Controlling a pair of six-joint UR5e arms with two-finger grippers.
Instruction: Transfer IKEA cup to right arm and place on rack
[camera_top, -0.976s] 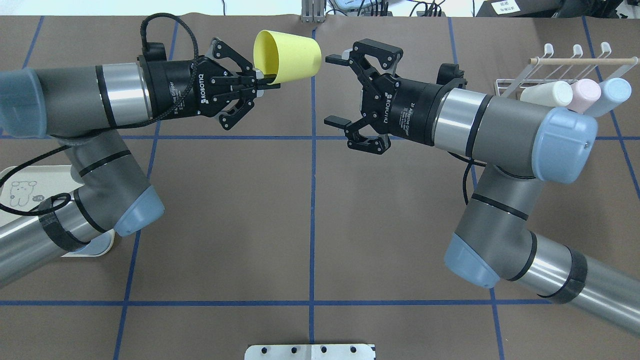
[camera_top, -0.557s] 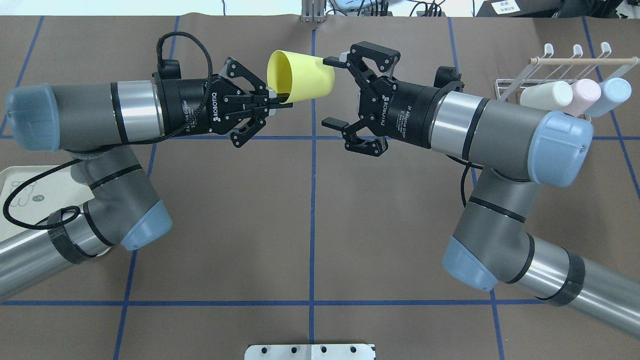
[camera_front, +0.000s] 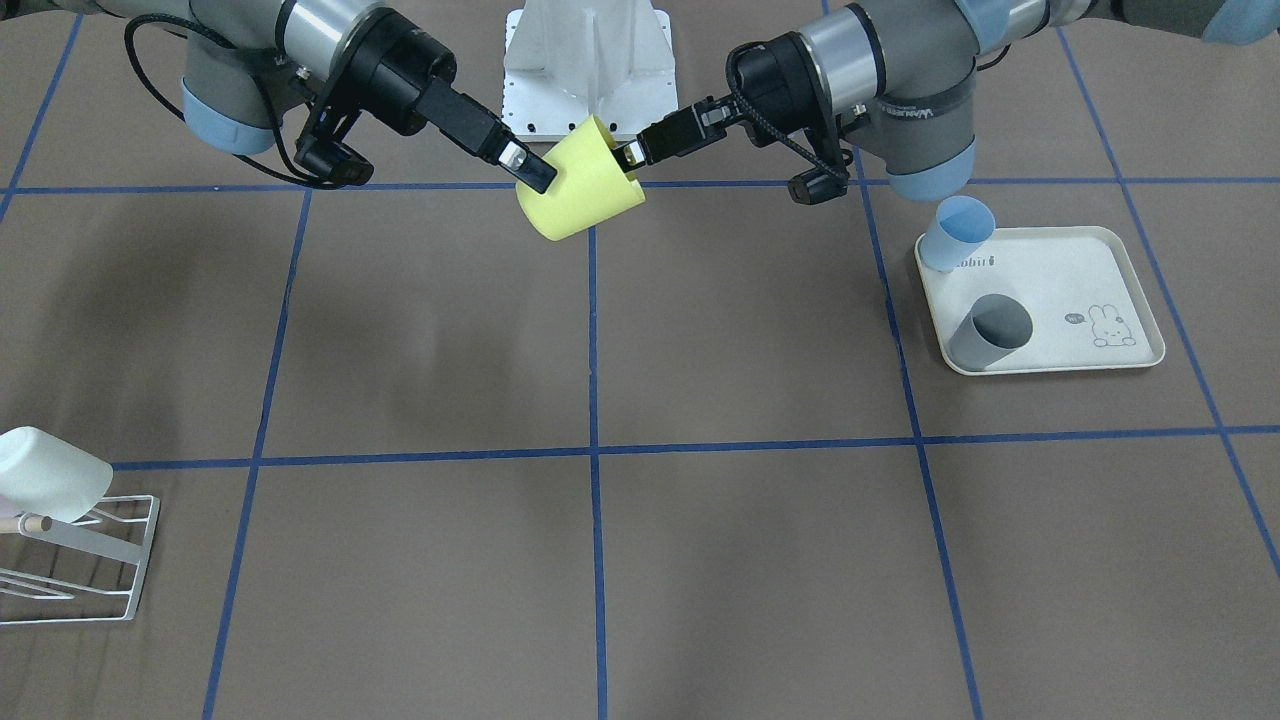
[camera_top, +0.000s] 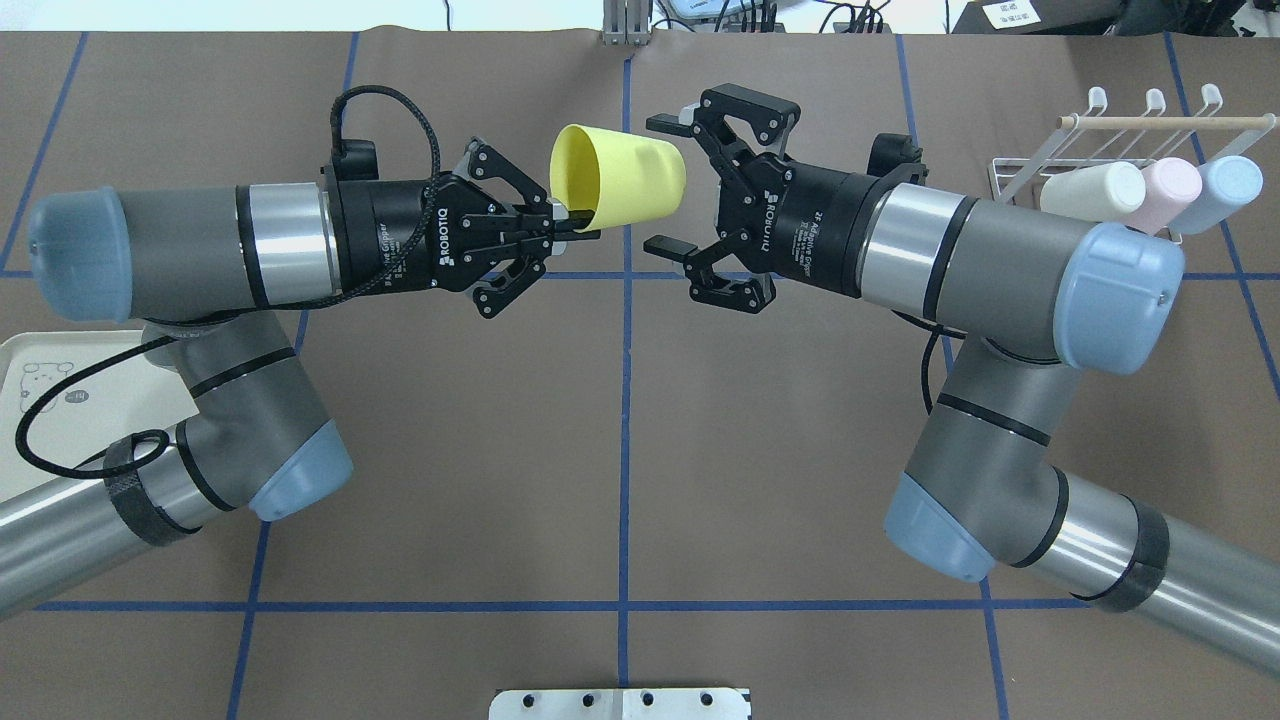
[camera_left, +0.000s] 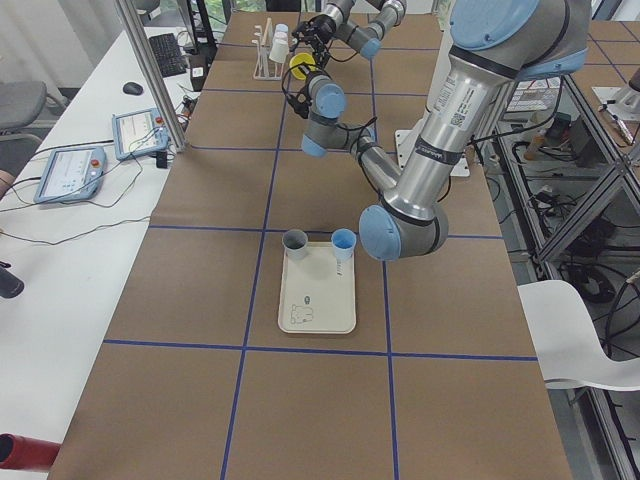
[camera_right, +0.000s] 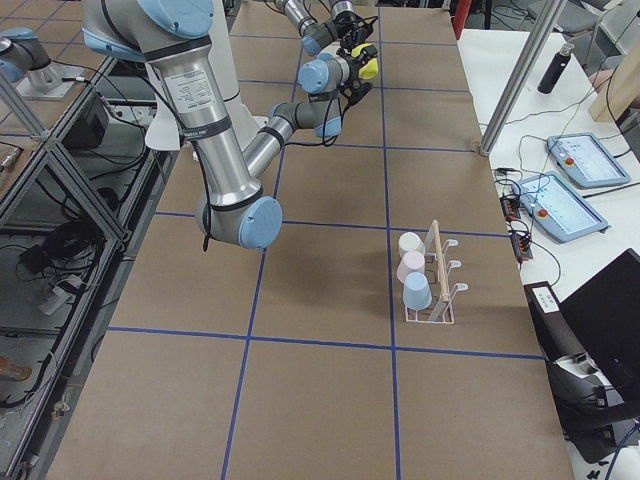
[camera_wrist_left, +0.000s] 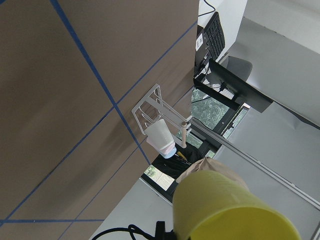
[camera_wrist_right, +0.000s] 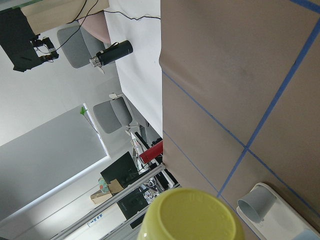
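While the left tool (camera_top: 578, 222) pinches the rim of the yellow IKEA cup (camera_top: 620, 175), holding it sideways above the far middle of the surface (camera_top: 620, 450), the wide-spread right tool (camera_top: 660, 184) at its base should probably stay still until the left brings the cup's body between its fingers, then clamp before the left releases.

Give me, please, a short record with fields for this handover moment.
cup: yellow, held in the air, lying sideways, base toward the right claw
left claw: shut on the cup's rim
right claw: open, fingers either side of the cup's base, not yet closed
rack: robot's right; holds cream cup, pink cup, blue cup
tray: robot's left; holds second blue cup and grey cup
stage: handover not yet done
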